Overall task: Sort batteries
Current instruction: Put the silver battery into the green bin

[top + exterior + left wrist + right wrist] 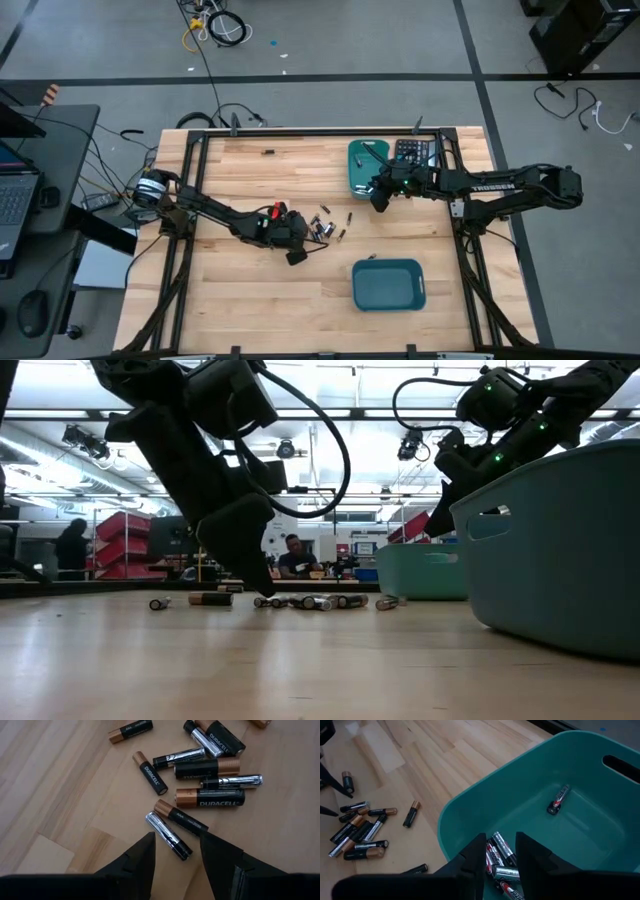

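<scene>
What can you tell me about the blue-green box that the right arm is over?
The teal bin looks like smooth plastic, with rounded corners, tall walls and a slot handle cut in one end. It stands upright on the wooden table, near the far edge beside a black calculator. Several silvery batteries lie inside, one alone. The right gripper hovers over its rim, fingers apart.

Robotics lab or workshop. Wooden bench [260,300] in a black metal frame on grey concrete floor [330,40], loose cables [215,25] beyond its far edge, laptop desk [40,180] off the left edge. Low view: ceiling strip lights [330,410], red storage bins [125,545], people seated at workstations [295,555].
</scene>
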